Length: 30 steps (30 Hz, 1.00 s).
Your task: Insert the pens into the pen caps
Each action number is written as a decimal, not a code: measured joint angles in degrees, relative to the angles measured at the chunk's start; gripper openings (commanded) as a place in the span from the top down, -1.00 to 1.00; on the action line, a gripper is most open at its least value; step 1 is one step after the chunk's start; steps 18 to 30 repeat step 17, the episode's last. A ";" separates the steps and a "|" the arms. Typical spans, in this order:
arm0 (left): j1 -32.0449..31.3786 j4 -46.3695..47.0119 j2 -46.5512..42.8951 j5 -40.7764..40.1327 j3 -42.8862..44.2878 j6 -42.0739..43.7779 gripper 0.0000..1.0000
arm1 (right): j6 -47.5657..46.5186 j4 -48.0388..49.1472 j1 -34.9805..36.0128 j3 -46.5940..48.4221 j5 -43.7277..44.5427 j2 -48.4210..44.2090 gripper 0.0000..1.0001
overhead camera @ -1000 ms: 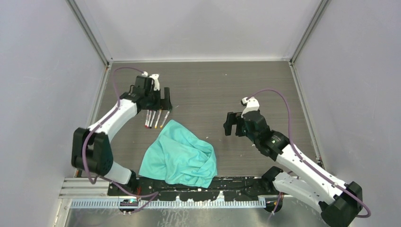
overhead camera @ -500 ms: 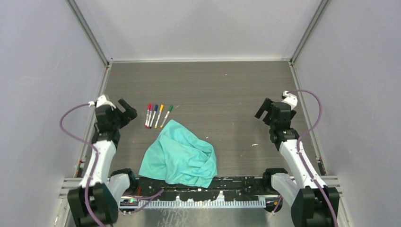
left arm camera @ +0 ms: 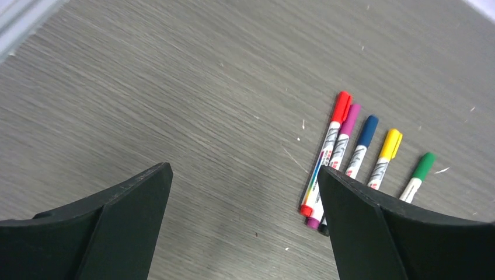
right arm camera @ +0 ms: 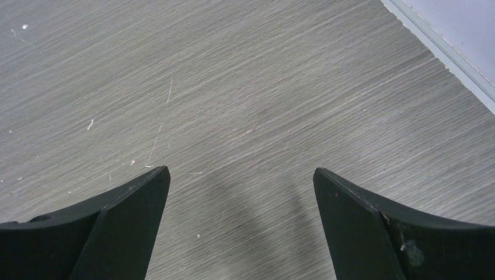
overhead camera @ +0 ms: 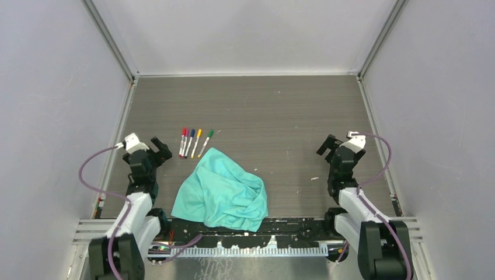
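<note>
Capped pens lie just to the right of my left tool, long axes pointing roughly toward the far edge. Both tools gape; the right tool is well apart.

In the left wrist view, the right-hand finger of the left gripper covers the lower barrels of the yellow-capped pen and the green-capped pen. The bottom edge cuts off the finger bases of this gripper and of the right gripper. From above, the pen caps are too small to judge seating. The teal cloth, between both jaw pairs, hides the table beneath.
</note>
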 measured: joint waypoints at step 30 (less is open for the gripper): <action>-9.77 22.88 23.71 -9.68 1.22 6.64 -0.96 | -7.32 35.63 2.19 -6.62 -0.04 17.99 -1.00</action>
